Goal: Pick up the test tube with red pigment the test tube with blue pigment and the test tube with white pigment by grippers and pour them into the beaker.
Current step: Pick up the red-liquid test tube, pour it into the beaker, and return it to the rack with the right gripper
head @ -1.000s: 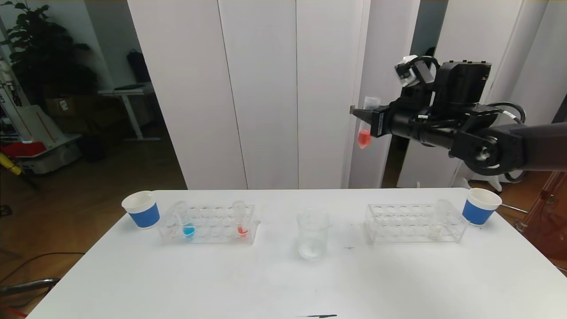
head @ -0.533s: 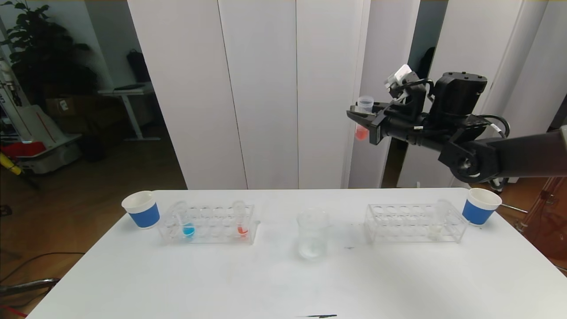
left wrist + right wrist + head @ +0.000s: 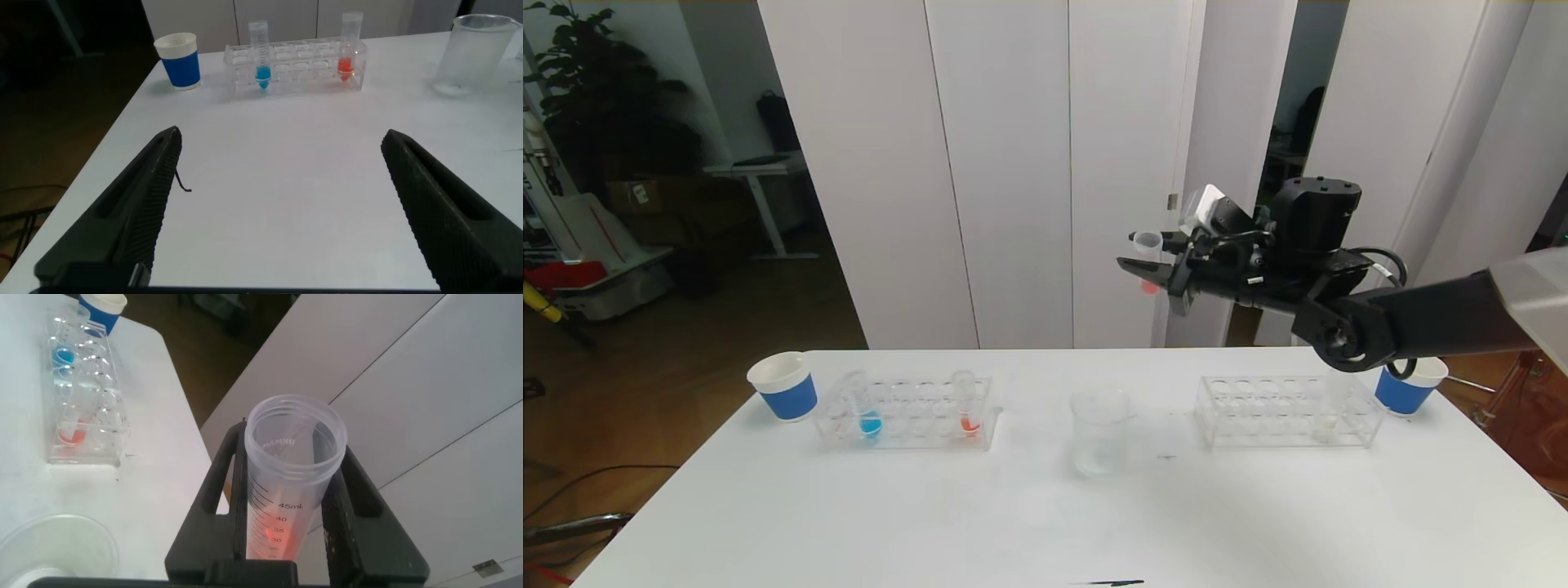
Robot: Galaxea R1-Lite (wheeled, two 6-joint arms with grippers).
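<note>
My right pincer [image 3: 1141,268] is squeezed tight on the test tube with red pigment [image 3: 1149,261], high in the middle right of the head view. The beaker [image 3: 1101,430] stands on the surface [image 3: 1045,523], lower in the frame and a bit to the left. I think I should bring the tube's mouth right over the beaker, come down close, then tip slowly so nothing spills. My left pincer [image 3: 278,204] is wide and holds nothing. The test tube with blue pigment [image 3: 866,408] waits in the left rack [image 3: 907,412].
</note>
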